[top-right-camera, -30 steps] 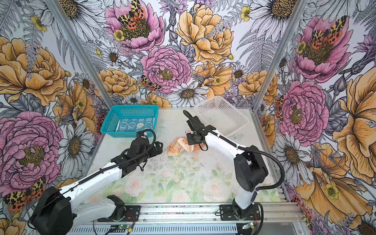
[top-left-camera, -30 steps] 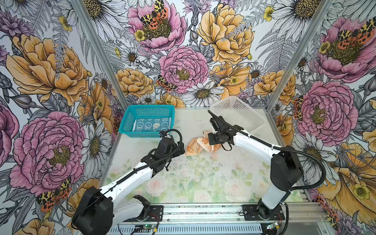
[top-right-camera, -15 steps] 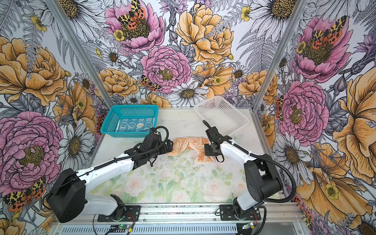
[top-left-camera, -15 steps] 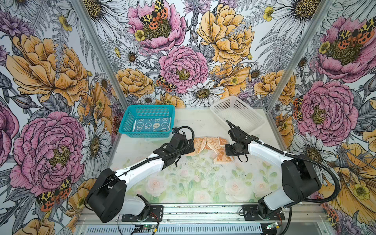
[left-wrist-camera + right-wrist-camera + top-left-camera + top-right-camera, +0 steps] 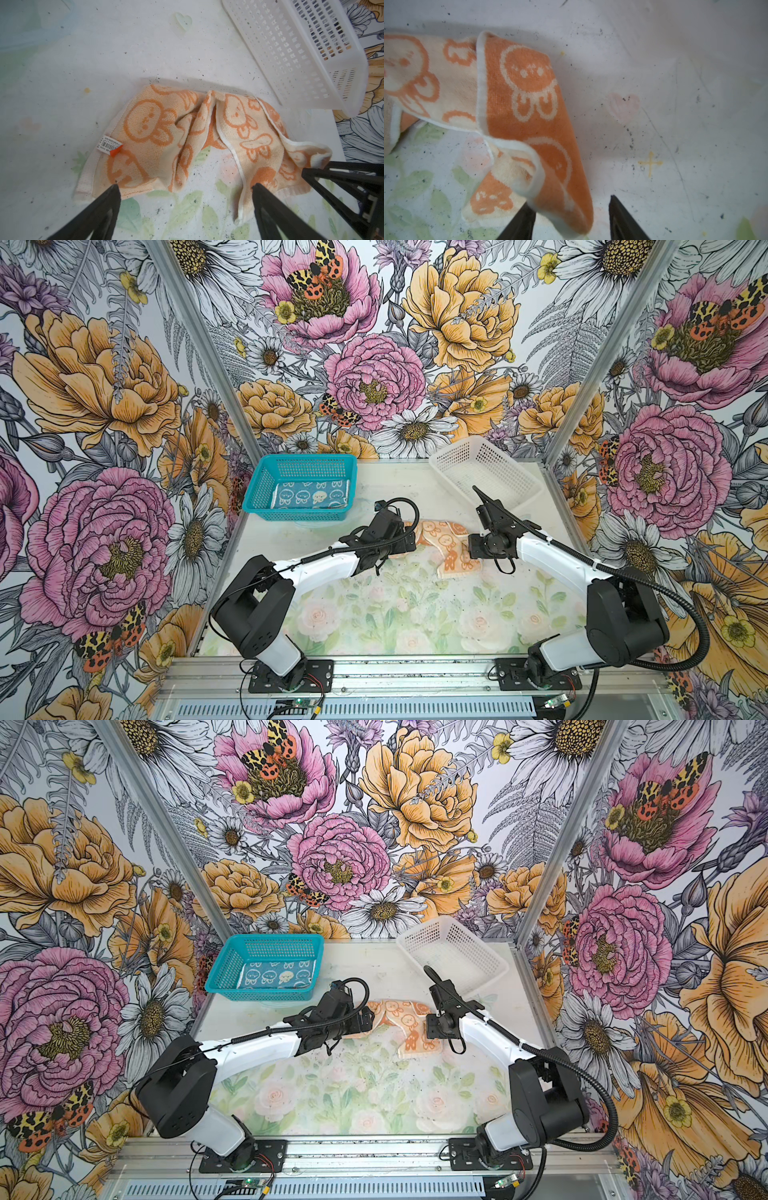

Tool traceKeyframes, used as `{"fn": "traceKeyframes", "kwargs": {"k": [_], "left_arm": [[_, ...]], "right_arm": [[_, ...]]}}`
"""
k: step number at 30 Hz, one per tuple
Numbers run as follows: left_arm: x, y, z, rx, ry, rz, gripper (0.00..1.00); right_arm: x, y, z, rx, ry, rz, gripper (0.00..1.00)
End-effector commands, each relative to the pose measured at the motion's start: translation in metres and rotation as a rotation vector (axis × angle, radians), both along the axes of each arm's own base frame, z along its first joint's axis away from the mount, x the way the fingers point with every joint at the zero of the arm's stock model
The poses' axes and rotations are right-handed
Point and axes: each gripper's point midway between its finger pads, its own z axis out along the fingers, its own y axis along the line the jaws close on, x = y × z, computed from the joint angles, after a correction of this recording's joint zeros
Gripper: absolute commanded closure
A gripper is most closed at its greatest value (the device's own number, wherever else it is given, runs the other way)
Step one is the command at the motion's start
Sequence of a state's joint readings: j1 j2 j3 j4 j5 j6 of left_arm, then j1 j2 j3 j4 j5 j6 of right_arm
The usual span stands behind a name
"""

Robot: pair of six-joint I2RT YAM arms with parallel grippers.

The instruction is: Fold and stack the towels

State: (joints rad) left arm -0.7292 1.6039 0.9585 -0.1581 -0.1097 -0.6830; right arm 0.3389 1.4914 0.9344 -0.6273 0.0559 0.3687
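A peach-orange towel (image 5: 445, 542) (image 5: 408, 1020) with cartoon faces lies rumpled and partly spread mid-table between both grippers. My left gripper (image 5: 409, 540) (image 5: 186, 188) is open, its fingertips (image 5: 115, 190) straddling the towel's (image 5: 158, 133) near edge by the barcode tag. My right gripper (image 5: 471, 549) (image 5: 570, 204) stands at the towel's other end with jaws apart. A loose orange corner (image 5: 566, 199) droops between them and rests over one finger (image 5: 525, 214). A teal bunny towel (image 5: 309, 497) (image 5: 276, 977) lies flat in the teal basket (image 5: 305, 459).
A white perforated basket (image 5: 484, 472) (image 5: 451, 952) (image 5: 291, 52) stands tilted at the back right, close behind the right arm. The teal basket (image 5: 270, 939) sits at the back left. Metal frame posts and floral walls enclose the table on three sides.
The right gripper dragged the bunched peach towel out toward the right and front, then opened its jaws. The left arm reached right to the towel's left edge.
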Motion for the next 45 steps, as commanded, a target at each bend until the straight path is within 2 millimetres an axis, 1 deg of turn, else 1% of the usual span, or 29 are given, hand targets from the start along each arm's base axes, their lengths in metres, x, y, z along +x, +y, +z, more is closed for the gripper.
{"fn": "traceKeyframes", "kwargs": {"k": [1,3,6,9,10,11,13,16,19,21,24,27,28,30,32,34,36,39,42,45], "left_arm": [[0.009,-0.028,0.012,-0.082,-0.010,-0.050,0.01],[0.014,-0.039,0.008,-0.088,0.005,-0.069,0.01],[0.020,-0.047,-0.005,-0.094,0.044,-0.068,0.01],[0.027,-0.046,-0.017,-0.129,0.091,-0.046,0.01],[0.029,-0.046,-0.017,-0.146,0.098,-0.041,0.01],[0.031,-0.043,-0.033,-0.140,0.130,-0.029,0.01],[0.036,-0.040,-0.039,-0.147,0.144,-0.018,0.01],[0.044,-0.032,-0.048,-0.144,0.163,-0.001,0.01],[0.054,-0.023,-0.056,-0.118,0.173,0.009,0.01],[0.063,-0.014,-0.061,-0.082,0.179,0.021,0.01],[0.084,-0.002,-0.061,-0.056,0.168,0.039,0.01],[0.106,0.007,-0.056,0.006,0.152,0.042,0.01],[0.111,0.009,-0.054,0.024,0.146,0.040,0.01],[0.121,0.008,-0.042,0.049,0.120,0.026,0.01],[0.127,0.002,-0.027,0.051,0.088,0.003,0.01],[0.129,-0.006,-0.010,0.042,0.049,-0.025,0.01],[0.124,-0.017,0.007,0.050,0.004,-0.064,0.01],[0.110,-0.030,0.024,0.078,-0.049,-0.103,0.01],[0.095,-0.035,0.029,0.089,-0.058,-0.112,0.01],[0.083,-0.028,0.030,0.091,-0.051,-0.092,0.01]], "right_arm": [[0.016,0.003,-0.001,-0.003,-0.012,-0.010,0.53],[0.021,0.009,-0.004,0.023,-0.012,-0.006,0.66],[0.026,0.021,-0.007,0.083,-0.009,-0.006,0.82],[0.028,0.038,-0.013,0.177,0.007,-0.004,0.94],[0.029,0.044,-0.014,0.204,0.010,-0.005,0.97],[0.030,0.050,-0.016,0.231,0.013,-0.002,0.98],[0.031,0.063,-0.019,0.271,0.021,0.006,1.00],[0.035,0.082,-0.022,0.317,0.032,0.019,1.00],[0.040,0.099,-0.023,0.362,0.035,0.028,1.00],[0.045,0.114,-0.019,0.401,0.031,0.042,1.00],[0.053,0.128,-0.013,0.434,0.022,0.055,1.00],[0.061,0.134,-0.004,0.456,0.008,0.065,1.00],[0.062,0.133,-0.002,0.457,0.003,0.064,0.99],[0.062,0.128,0.000,0.458,-0.003,0.056,0.95],[0.060,0.117,0.000,0.452,-0.006,0.042,0.87],[0.055,0.104,-0.001,0.436,-0.006,0.030,0.77],[0.050,0.089,-0.001,0.400,-0.011,0.022,0.67],[0.042,0.072,0.003,0.342,-0.025,0.015,0.55],[0.041,0.057,0.006,0.263,-0.044,0.005,0.49],[0.041,0.047,0.011,0.210,-0.061,0.003,0.47]]}}
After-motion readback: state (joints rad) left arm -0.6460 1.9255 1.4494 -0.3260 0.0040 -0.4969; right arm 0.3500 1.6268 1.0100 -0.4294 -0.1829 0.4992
